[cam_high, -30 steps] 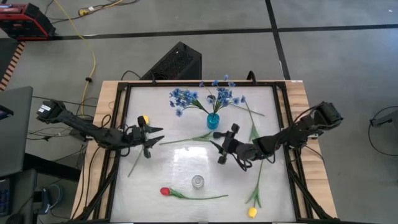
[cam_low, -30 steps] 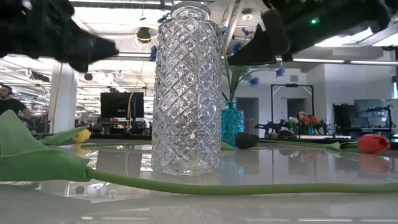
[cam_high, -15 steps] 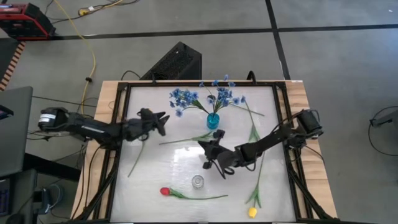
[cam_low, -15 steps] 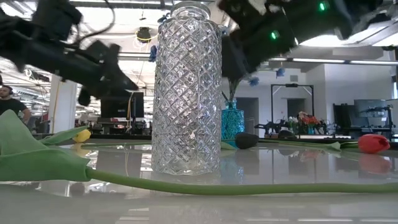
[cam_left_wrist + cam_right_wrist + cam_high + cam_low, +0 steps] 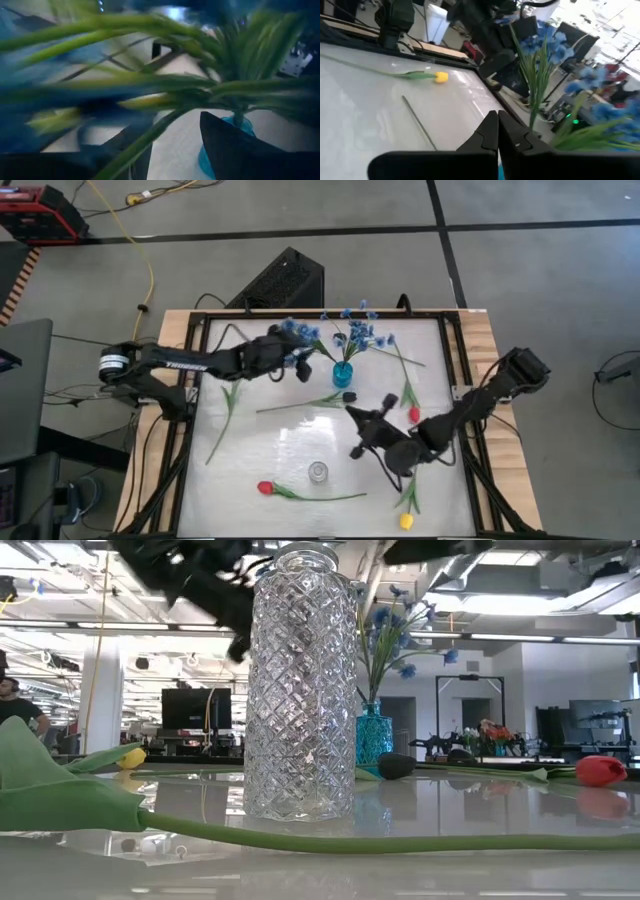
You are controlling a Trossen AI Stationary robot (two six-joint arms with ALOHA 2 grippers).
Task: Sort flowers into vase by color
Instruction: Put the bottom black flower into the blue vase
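Near the table's far edge, the left gripper [image 5: 300, 365] reaches in among the blue small-blossom sprays [image 5: 296, 336] standing in the small teal glass vase [image 5: 343, 374]. Its fingers stand partly open, and the left wrist view shows green stems and blue blossoms crowding around them with nothing clearly pinched. That is the main risk: the little vase looks light and top-heavy, so a sideways push on the stems could tip it or drag it across the glossy white table [image 5: 270, 440].

Just right of the table's middle, the right gripper [image 5: 365, 432] hovers with its fingers [image 5: 492, 134] pressed together on nothing; it holds no flower. A red tulip head [image 5: 414, 415] lies just beside that arm, and a sweep of the arm could knock it or the green stems [image 5: 410, 480] lying nearby out of reach.

The tall clear cut-glass vase [image 5: 318, 472] stands empty near the table's near edge, with a red tulip on a long green stem [image 5: 266, 488] beside it and a yellow tulip head [image 5: 405, 521] at the near right. A yellow tulip [image 5: 131, 756] lies toward the left edge, though the left arm hides it from above. A dark near-black bud [image 5: 396, 765] rests beside the teal vase in the low view. Most flowers are still unsorted, and a loose stem could roll when grasped.
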